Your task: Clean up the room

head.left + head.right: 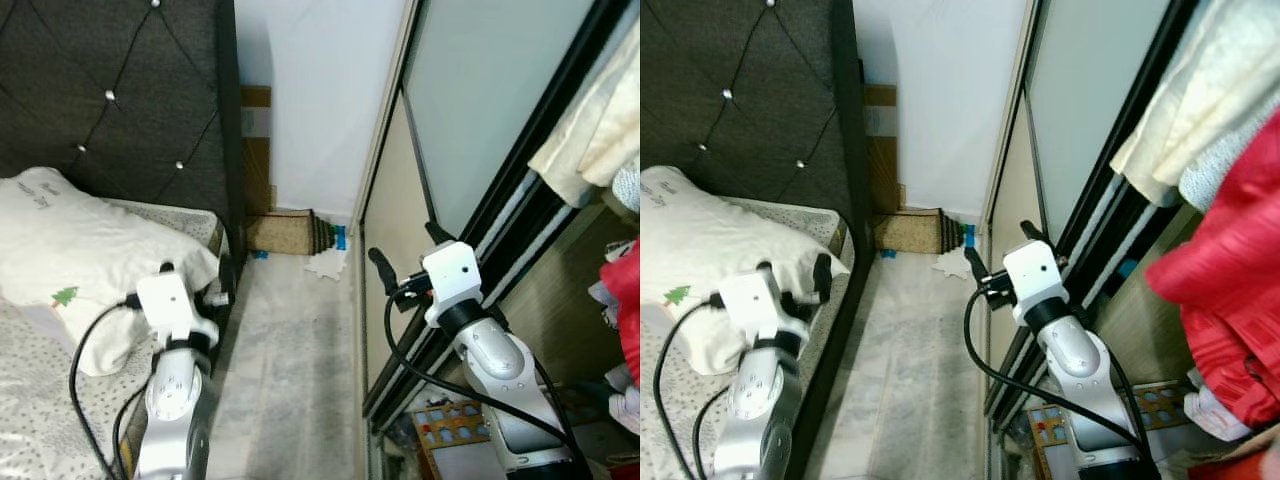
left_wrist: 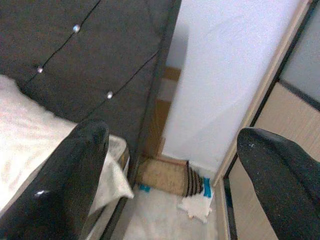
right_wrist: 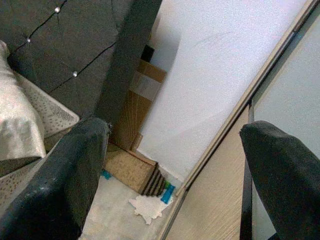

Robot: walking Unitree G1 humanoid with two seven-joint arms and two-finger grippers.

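Note:
A white crumpled scrap [image 1: 325, 262] lies on the pale floor by the far wall, beside a small blue item [image 1: 340, 238] and a folded brown mat [image 1: 285, 232]. The wrist views show the same scrap [image 2: 196, 206] [image 3: 149, 206]. My left gripper [image 1: 200, 282] is raised at the bed's edge, open, with nothing between its fingers [image 2: 75, 175]. My right gripper [image 1: 408, 250] is held up next to the wardrobe door, also open and empty, with its fingers [image 3: 280, 170] wide apart. Both point toward the far corner, well short of the scrap.
A bed with a white pillow [image 1: 70, 250] and a dark tufted headboard [image 1: 120, 90] fills the left. A sliding wardrobe door [image 1: 470, 110] runs along the right, with hanging clothes [image 1: 1230, 290] and a patterned box [image 1: 450, 425] below. Flat cardboard [image 1: 256, 150] leans in the corner. A narrow floor strip [image 1: 290, 370] lies between.

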